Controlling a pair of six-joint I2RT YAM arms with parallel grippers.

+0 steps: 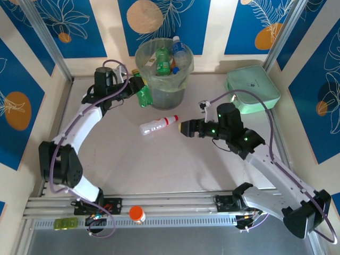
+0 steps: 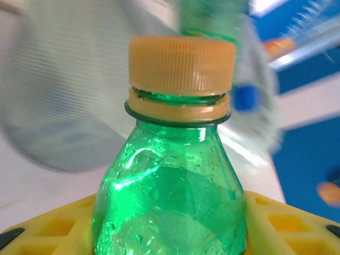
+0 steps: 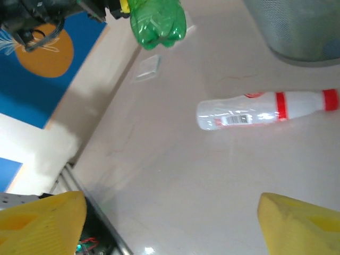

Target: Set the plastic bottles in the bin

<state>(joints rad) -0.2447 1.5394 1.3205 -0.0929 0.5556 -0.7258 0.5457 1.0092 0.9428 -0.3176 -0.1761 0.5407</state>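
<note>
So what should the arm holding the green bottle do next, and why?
Probably lift it over the rim. The left gripper holds the green bottle beside the bin, seemingly not yet above its opening, so releasing now would likely drop it on the table.

Green bottle [image 2: 170, 196] sat between yellow fingers [image 2: 48, 228]
Its tan cap [image 2: 181, 62] was uppermost; the blurred grey shape behind was possibly the bin [image 2: 64, 106].
</note>
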